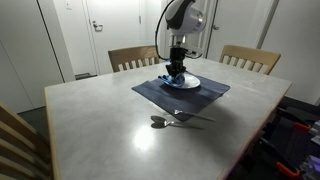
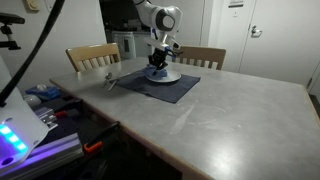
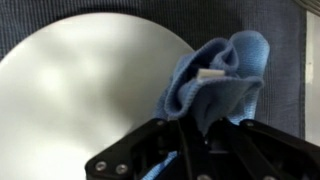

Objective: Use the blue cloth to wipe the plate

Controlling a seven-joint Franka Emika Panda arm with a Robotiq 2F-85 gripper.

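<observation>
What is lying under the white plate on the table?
A dark placemat lies under the plate; its edges show around it in both exterior views. The part below the plate is covered. The blue cloth in the gripper hides some plate surface.

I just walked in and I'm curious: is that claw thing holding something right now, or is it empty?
Claw: closed, holding the blue cloth over the plate.

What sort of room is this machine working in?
Probably a dining area: a large table with wooden chairs, a plate on a dark placemat, and a spoon nearby.
</observation>
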